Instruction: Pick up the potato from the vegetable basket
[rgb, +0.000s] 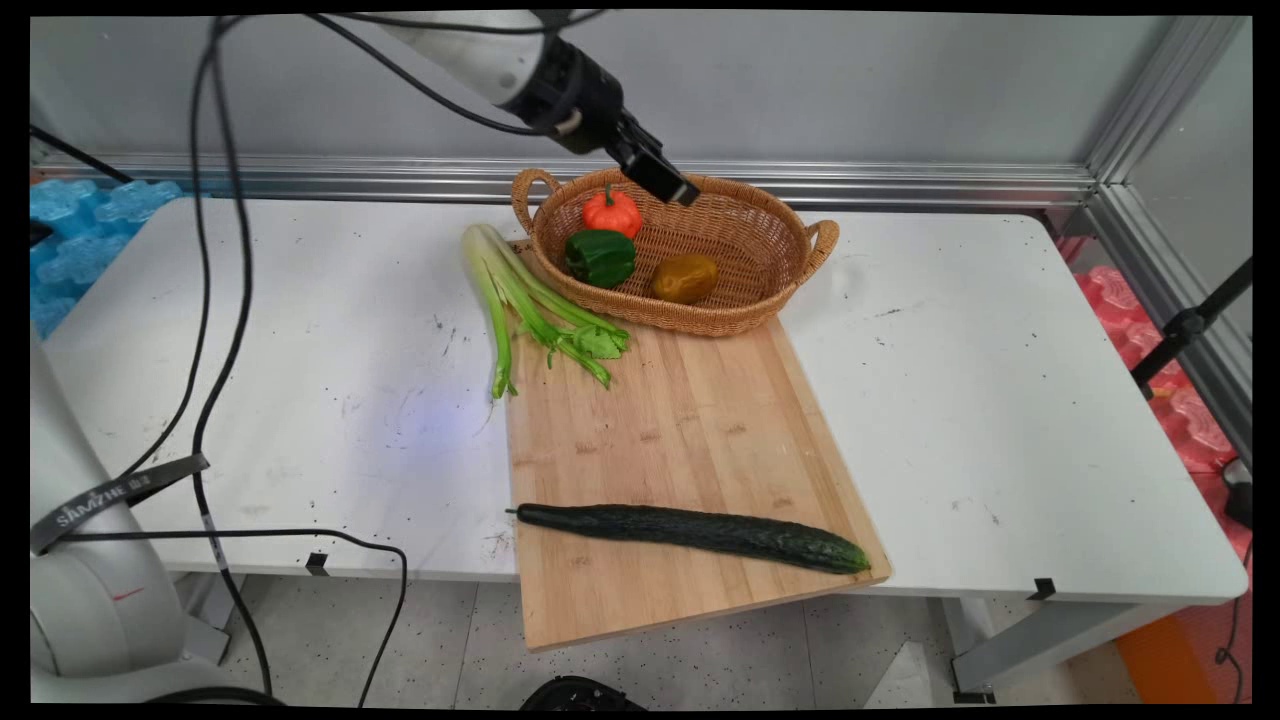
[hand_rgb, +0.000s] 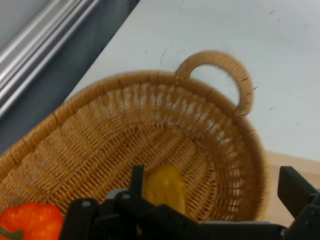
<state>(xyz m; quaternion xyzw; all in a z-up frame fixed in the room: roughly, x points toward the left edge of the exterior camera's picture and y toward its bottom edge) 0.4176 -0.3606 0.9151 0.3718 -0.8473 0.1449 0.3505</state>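
The gripper (rgb: 668, 185) hovers over the wicker basket's (rgb: 745, 300) back rim, jaws released and holding nothing; inside the basket lie an orange pumpkin (rgb: 612, 212), a green bell pepper (rgb: 600, 257) and a yellow bell pepper (rgb: 685, 278); the basket rests partly on the cutting board (rgb: 680, 420), with celery (rgb: 525, 300) beside it and a cucumber (rgb: 690, 530) near the board's front edge, all on the tabletop (rgb: 1000, 400).

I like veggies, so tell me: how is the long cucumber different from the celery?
The cucumber is dark green and one smooth piece; the celery is pale green, with several stalks ending in leaves. The cucumber lies wholly on the cutting board, across its near end; the celery lies at the far left corner, partly off the board, beside the basket. Both are long, green and lying flat.
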